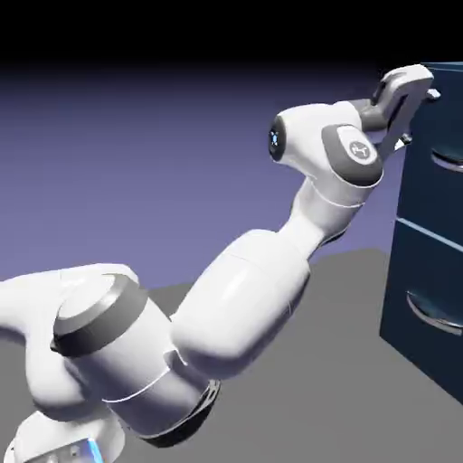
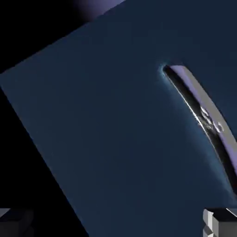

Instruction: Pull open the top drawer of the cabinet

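The dark navy cabinet (image 1: 452,81) stands at the exterior view's right edge. Its top drawer (image 1: 425,190) is flush with the front and carries a curved silver handle (image 1: 449,163). My gripper (image 1: 419,118) is open and hovers at the drawer's upper left corner, above and left of the handle, with nothing between its fingers. In the hand view the drawer front (image 2: 120,129) fills most of the picture. The handle (image 2: 203,111) runs diagonally at the right, well off the gap between my fingertips (image 2: 220,222).
The lower drawer (image 1: 420,271), with its own silver handle (image 1: 432,316), sits shut under the top one. My arm's elbow and forearm (image 1: 244,298) stretch across the grey table (image 1: 344,389) from the lower left.
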You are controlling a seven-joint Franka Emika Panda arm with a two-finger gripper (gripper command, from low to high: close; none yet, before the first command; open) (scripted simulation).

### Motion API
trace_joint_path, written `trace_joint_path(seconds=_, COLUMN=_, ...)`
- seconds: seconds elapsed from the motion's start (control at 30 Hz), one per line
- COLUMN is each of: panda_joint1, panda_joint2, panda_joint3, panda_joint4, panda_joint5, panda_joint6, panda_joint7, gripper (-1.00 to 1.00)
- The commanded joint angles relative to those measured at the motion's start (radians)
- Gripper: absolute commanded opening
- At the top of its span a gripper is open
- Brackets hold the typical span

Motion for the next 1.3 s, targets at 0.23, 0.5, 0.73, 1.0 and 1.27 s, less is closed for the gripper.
trace_joint_path(seconds=0.23, panda_joint1=0.137, panda_joint2=-0.078, panda_joint3=-0.1, panda_joint4=0.069, panda_joint5=-0.205, panda_joint6=-0.041, panda_joint7=-0.285, gripper=0.0)
trace_joint_path(seconds=0.5, panda_joint1=0.281, panda_joint2=-0.067, panda_joint3=-0.12, panda_joint4=0.266, panda_joint5=-0.208, panda_joint6=0.011, panda_joint7=-0.324, gripper=-1.0)
trace_joint_path(seconds=0.73, panda_joint1=0.102, panda_joint2=-0.1, panda_joint3=-0.086, panda_joint4=0.012, panda_joint5=-0.201, panda_joint6=-0.063, panda_joint7=-0.294, gripper=-1.0)
trace_joint_path(seconds=1.0, panda_joint1=-0.138, panda_joint2=-0.13, panda_joint3=-0.04, panda_joint4=-0.277, panda_joint5=-0.152, panda_joint6=-0.115, panda_joint7=-0.264, gripper=-1.0)
trace_joint_path(seconds=1.27, panda_joint1=-0.422, panda_joint2=-0.182, panda_joint3=0.029, panda_joint4=-0.556, panda_joint5=-0.038, panda_joint6=-0.119, panda_joint7=-0.274, gripper=-1.0)
